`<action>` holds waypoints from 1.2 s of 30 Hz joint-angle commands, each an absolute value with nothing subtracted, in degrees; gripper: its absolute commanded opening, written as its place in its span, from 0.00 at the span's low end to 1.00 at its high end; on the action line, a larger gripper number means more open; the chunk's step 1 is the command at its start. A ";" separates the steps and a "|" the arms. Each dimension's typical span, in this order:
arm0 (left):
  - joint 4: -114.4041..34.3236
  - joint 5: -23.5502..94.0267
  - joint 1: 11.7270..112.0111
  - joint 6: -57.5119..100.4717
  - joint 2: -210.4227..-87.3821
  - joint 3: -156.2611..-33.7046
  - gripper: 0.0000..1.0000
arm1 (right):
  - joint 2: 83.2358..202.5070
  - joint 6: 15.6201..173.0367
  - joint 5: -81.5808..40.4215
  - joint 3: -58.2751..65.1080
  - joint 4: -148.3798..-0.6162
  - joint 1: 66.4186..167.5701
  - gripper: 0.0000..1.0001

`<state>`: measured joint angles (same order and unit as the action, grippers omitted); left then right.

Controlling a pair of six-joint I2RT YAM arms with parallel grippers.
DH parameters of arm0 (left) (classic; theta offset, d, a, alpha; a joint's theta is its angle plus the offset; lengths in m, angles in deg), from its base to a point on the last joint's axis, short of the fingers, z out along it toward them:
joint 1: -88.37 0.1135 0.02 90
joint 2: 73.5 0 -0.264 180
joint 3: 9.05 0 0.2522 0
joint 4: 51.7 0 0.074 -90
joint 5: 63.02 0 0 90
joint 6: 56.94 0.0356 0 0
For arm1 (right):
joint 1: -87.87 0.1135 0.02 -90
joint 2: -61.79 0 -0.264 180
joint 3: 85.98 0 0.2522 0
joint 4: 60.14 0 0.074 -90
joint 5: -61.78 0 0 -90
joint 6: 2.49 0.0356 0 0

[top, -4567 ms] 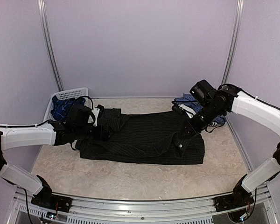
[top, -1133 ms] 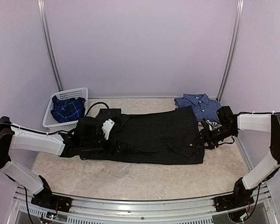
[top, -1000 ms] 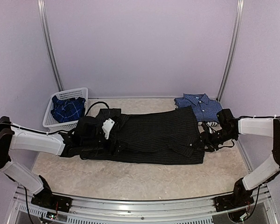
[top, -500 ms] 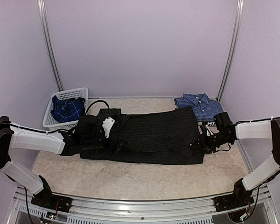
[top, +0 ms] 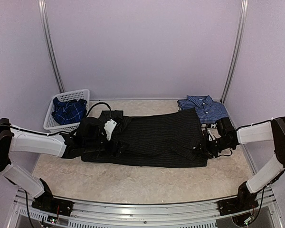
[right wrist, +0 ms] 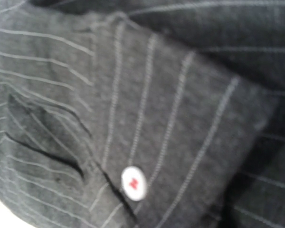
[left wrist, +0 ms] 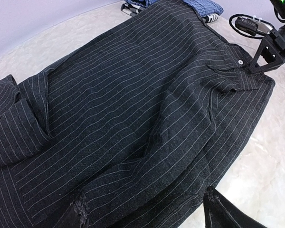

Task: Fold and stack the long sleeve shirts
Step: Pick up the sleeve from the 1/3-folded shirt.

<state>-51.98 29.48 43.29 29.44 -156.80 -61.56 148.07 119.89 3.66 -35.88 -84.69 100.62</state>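
Smack across the middle of the table lies the black pinstriped shirt, spread flat with its long axis running left to right. A sleeve looks tucked in across the body, with its buttoned cuff sitting at the right end near the front corner. I honestly can't tell which end the collar is at (the left end is bunched up under the arm).

The left gripper hovers over the left end with its fingers spread wide and striped cloth lying loose below them, nothing pinched. The right gripper is right at the cuff, touching or almost touching it near the white button. Its wrist camera shows only cloth, so I can't say whether the jaws are apart or closed.

My read: this is the middle of folding the black one, sleeves in, and the crosswise fold not yet done. The next move probably needs a solid pinch on the right end that catches the cuff layer too, so the sleeve doesn't flop out, and then a carry over toward the left.

Stacking comes later: the blue-and-white checked shirt is already folded at the far right, and the dark blue plaid shirt is heaped in the white basket at the far left.
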 commanded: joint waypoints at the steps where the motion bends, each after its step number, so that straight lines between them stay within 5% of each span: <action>1: -51.29 28.67 42.93 29.28 -155.76 -62.63 0.79 | 148.59 120.94 0.59 -37.31 -82.03 102.06 0.36; 19: -50.71 28.49 42.94 29.09 -156.28 -62.80 0.79 | 147.90 128.81 3.71 -45.81 -62.17 102.74 0.21; 26: -50.67 28.59 42.89 29.10 -156.80 -62.79 0.79 | 144.94 127.09 1.93 -45.04 -65.46 102.74 0.00; 36: -48.13 18.94 42.84 28.19 -156.46 -62.64 0.81 | 138.82 123.26 3.09 -37.57 -78.98 102.74 0.00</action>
